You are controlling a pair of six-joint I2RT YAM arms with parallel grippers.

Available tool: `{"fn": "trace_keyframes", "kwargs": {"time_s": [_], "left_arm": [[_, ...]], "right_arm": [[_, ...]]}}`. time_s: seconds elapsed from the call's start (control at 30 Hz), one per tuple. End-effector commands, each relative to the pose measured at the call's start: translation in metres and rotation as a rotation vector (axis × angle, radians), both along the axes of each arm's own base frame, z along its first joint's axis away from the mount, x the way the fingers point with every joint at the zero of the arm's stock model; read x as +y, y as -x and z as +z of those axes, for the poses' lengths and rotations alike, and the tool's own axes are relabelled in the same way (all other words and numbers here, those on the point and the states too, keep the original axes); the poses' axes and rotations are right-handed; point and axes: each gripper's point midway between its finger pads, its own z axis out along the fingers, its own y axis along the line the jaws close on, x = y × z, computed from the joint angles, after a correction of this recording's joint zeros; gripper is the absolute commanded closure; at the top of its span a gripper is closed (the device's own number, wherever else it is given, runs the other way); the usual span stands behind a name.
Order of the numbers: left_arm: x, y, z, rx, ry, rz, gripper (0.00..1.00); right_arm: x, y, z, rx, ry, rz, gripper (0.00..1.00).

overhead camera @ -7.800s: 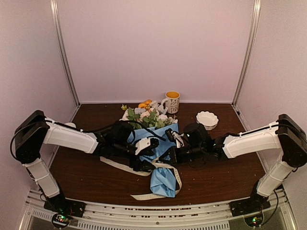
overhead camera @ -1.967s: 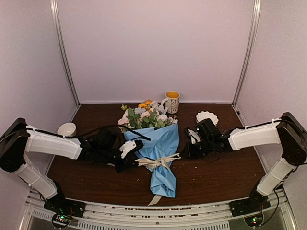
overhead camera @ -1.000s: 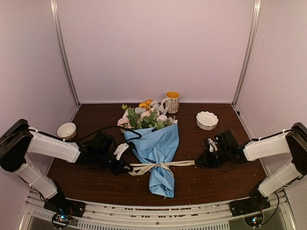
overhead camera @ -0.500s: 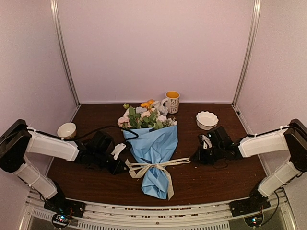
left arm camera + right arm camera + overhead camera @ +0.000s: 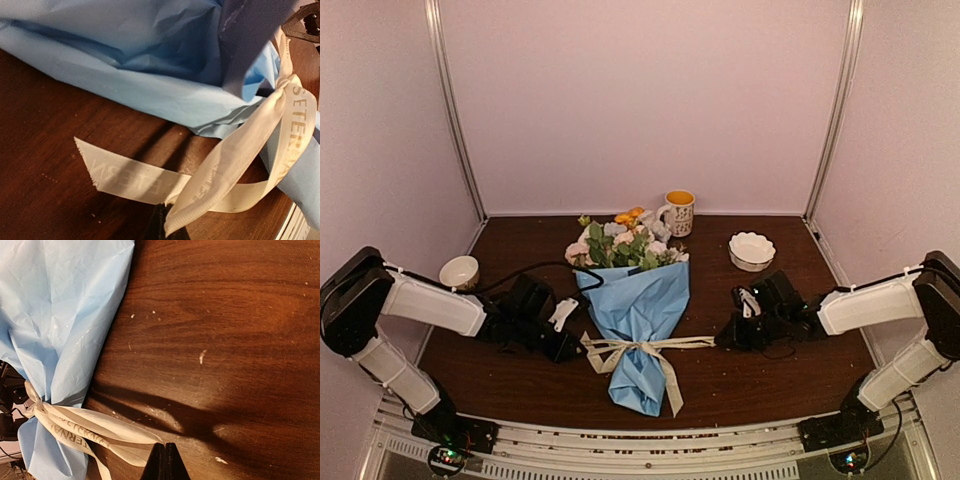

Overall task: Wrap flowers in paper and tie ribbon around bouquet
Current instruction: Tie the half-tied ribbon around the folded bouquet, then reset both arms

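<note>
On the dark brown wooden table, shut in by plain pale walls on three sides, one bouquet lies at the middle. Two metal posts stand in the back corners, and a metal rail runs along the near edge.

The flowers, white, pink, blue and orange among green leaves, point toward the back wall. The paper, light blue, forms a single cone that narrows toward the near edge. One ribbon, cream with printed lettering, is knotted around the cone's narrow part, with a tail running out to each side and another trailing toward the near edge.

Two arms reach in low over the table. The left gripper sits just beside the cone's left edge, its fingers pressed together where a ribbon loop meets their tips. The right gripper is likewise clamped on the ribbon's right tail, which is pulled taut from the knot.

One patterned mug stands behind the blooms. Two bowls are present: a scalloped white bowl at the right and a small bowl at the left.
</note>
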Motion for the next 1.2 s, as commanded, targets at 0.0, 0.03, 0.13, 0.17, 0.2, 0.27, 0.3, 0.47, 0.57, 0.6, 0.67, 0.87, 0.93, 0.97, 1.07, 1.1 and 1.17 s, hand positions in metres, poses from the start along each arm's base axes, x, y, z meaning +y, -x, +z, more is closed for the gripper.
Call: {"fn": "trace_keyframes", "kwargs": {"time_s": [0.0, 0.03, 0.13, 0.17, 0.2, 0.27, 0.3, 0.47, 0.57, 0.6, 0.67, 0.87, 0.93, 0.97, 1.07, 1.1, 1.17], "left_arm": [[0.016, -0.007, -0.006, 0.006, -0.053, 0.076, 1.00], [0.021, -0.006, -0.008, 0.001, -0.065, 0.087, 1.00], [0.027, -0.002, -0.011, -0.006, -0.094, 0.076, 1.00], [0.026, -0.002, -0.009, -0.007, -0.092, 0.066, 1.00], [0.024, -0.003, -0.006, -0.013, -0.083, 0.062, 1.00], [0.023, -0.010, 0.006, -0.061, -0.057, 0.077, 0.64], [0.024, -0.014, 0.015, -0.098, -0.047, 0.094, 0.44], [0.041, -0.018, 0.059, -0.241, -0.034, 0.143, 0.02], [0.057, -0.020, 0.072, -0.293, -0.068, 0.194, 0.02], [0.061, -0.024, 0.079, -0.313, -0.079, 0.218, 0.02], [0.066, -0.038, 0.097, -0.359, -0.098, 0.279, 0.02], [0.082, -0.093, 0.131, -0.439, -0.165, 0.466, 0.02], [0.088, -0.109, 0.138, -0.447, -0.148, 0.523, 0.02], [0.091, -0.116, 0.141, -0.457, -0.147, 0.556, 0.02], [0.109, -0.134, 0.142, -0.489, -0.210, 0.661, 0.02], [0.114, -0.140, 0.140, -0.493, -0.235, 0.685, 0.02], [0.128, -0.151, 0.134, -0.489, -0.289, 0.737, 0.02]], "right_arm": [[-0.021, -0.003, -0.008, -0.006, 0.086, -0.078, 1.00], [-0.028, 0.001, -0.014, 0.005, 0.093, -0.093, 1.00], [-0.037, 0.004, -0.020, 0.009, 0.098, -0.118, 1.00], [-0.033, 0.004, -0.017, 0.001, 0.074, -0.112, 1.00], [-0.029, 0.003, -0.014, -0.005, 0.055, -0.104, 1.00], [-0.022, -0.003, -0.002, -0.027, 0.032, -0.092, 0.87], [-0.022, -0.006, 0.005, -0.043, 0.036, -0.092, 0.68], [-0.035, -0.016, 0.056, -0.178, 0.054, -0.130, 0.00], [-0.055, -0.019, 0.074, -0.252, 0.081, -0.181, 0.00], [-0.063, -0.020, 0.078, -0.260, 0.093, -0.200, 0.00], [-0.076, -0.023, 0.090, -0.291, 0.106, -0.233, 0.00], [-0.105, -0.025, 0.120, -0.381, 0.098, -0.336, 0.00], [-0.110, -0.026, 0.126, -0.412, 0.083, -0.365, 0.00], [-0.112, -0.028, 0.127, -0.420, 0.082, -0.379, 0.00], [-0.114, -0.031, 0.130, -0.418, 0.084, -0.403, 0.00], [-0.113, -0.032, 0.131, -0.418, 0.082, -0.404, 0.00], [-0.113, -0.033, 0.136, -0.440, 0.080, -0.397, 0.00]]}}
